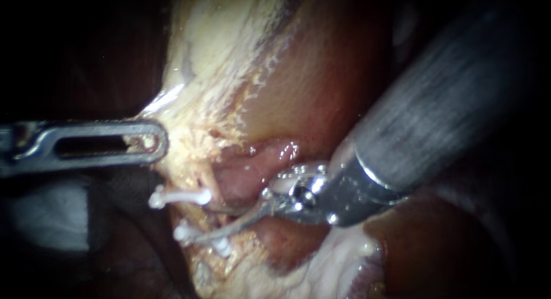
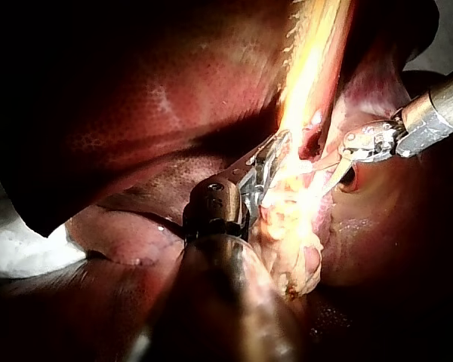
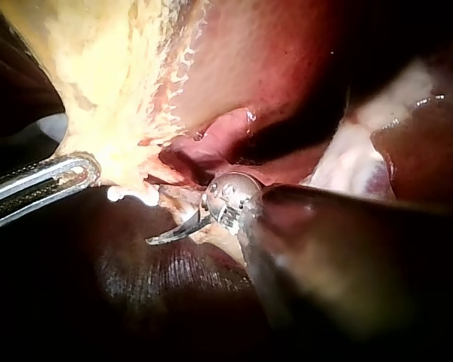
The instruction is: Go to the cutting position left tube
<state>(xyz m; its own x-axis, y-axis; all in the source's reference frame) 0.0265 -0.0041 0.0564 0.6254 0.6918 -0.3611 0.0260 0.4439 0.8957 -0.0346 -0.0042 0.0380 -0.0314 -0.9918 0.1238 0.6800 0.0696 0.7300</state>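
Clipped tube [image 1: 194, 217] nearly reached: right instrument [image 1: 213, 221] blades narrowly parted between white clips [image 1: 179, 197]; final seating remains. Left instrument [image 1: 150, 141] jaws clamp pale tissue [image 1: 189, 118].

Left edge of tissue sheet [image 1: 201, 86]: left instrument [image 1: 150, 142], clamped on. Below it: two clips [image 1: 179, 197], stacked. Just right: right instrument [image 1: 209, 223], blades parted.

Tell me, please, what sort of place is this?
Probably a surgical practice bench: a slotted grey metal left instrument and a thick-shafted right instrument work on wet pale-yellow tissue carrying small white clips.
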